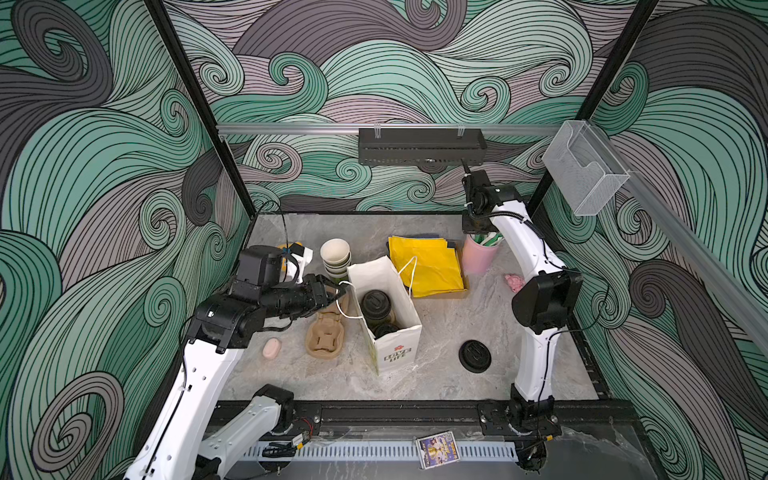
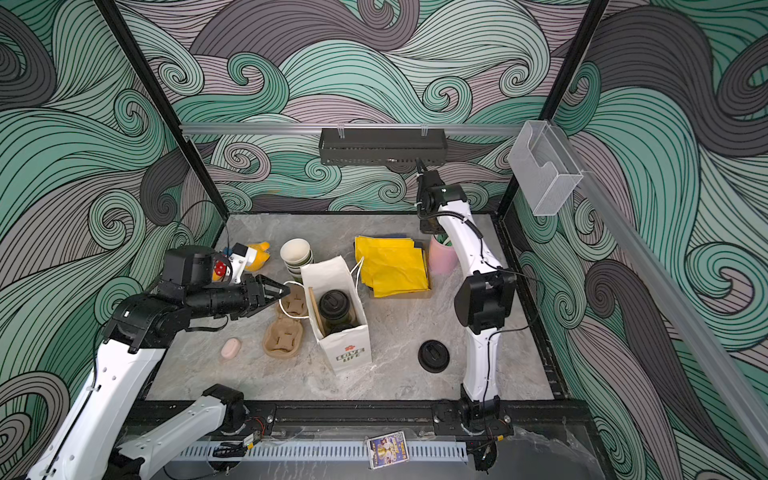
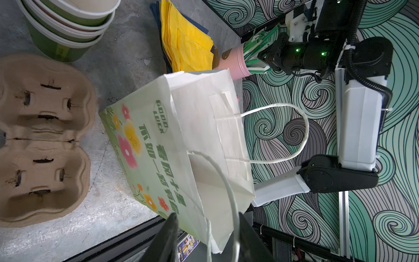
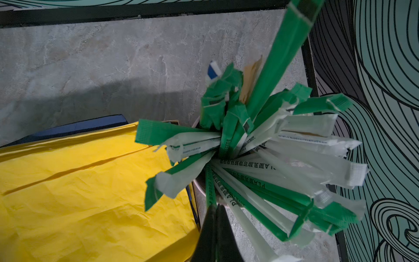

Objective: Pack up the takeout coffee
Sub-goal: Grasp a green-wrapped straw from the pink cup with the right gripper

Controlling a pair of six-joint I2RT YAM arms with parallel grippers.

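The bag (image 1: 395, 353) is standing upright and open in the middle of the bench (image 1: 457, 386). Both drinks are sitting inside it. One coffee (image 1: 375, 301) is showing its black lid clearly in both top views. The other coffee (image 1: 385, 330) is sitting just beside it, nearer the bag's printed end and mostly in shadow.

The left pincer (image 3: 207, 217) is reaching in at the bag's left rim. Its jaws are standing partly apart, and a white handle (image 3: 227, 188) is passing between the fingers. I cannot tell whether either finger is pressing on the paper.

The right pincer (image 4: 215, 207) is hanging over the pink cup (image 1: 476, 259) at the back right. Its fingers are closed together, with the tips among the straws (image 4: 249, 181). Whether one is caught between them, I cannot tell.

The napkins (image 1: 428, 266) are lying just beside the pink cup. A carrier (image 1: 324, 340) is lying left of the bag, and a loose lid (image 1: 474, 355) is lying apart on its right.
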